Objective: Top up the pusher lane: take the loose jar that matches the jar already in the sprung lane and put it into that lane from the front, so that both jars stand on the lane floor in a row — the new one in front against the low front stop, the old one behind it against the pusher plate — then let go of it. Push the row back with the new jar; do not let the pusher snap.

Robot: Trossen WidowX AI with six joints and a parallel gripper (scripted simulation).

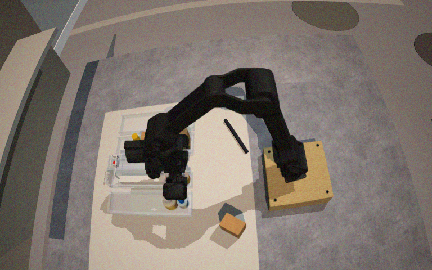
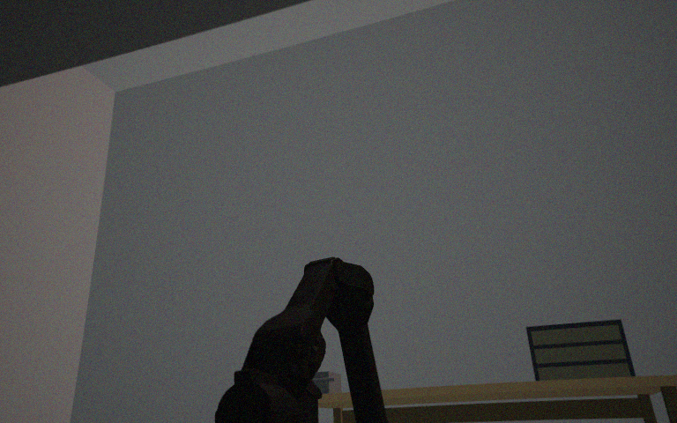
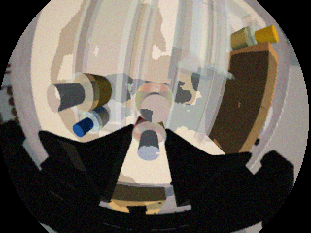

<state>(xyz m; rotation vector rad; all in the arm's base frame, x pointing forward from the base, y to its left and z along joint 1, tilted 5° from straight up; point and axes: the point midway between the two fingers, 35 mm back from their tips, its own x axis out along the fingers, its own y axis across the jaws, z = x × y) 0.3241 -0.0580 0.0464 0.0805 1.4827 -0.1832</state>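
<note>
In the wrist view my gripper (image 3: 150, 130) is shut on a jar (image 3: 149, 149) with a grey lid and a pale pinkish shoulder. The jar looks upright, at the front end of the clear lane (image 1: 133, 187). Another jar (image 3: 155, 103) with a pale lid stands directly behind it in the same row; whether they touch is unclear. The arm hides both jars' upper parts in the top view, where a sliver of amber shows beside the fingers. The pusher plate, the held jar's base and the front stop cannot be made out. The exterior view shows only upper arm links.
A neighbouring lane holds a larger amber jar (image 3: 99, 91) (image 1: 170, 204) and a small blue-capped bottle (image 3: 84, 127) (image 1: 182, 203). On the other side are a brown box (image 3: 243, 97) and a yellow-capped bottle (image 3: 266, 34) (image 1: 135, 136). An orange block (image 1: 232, 225) and black rod (image 1: 235, 135) lie nearer the base.
</note>
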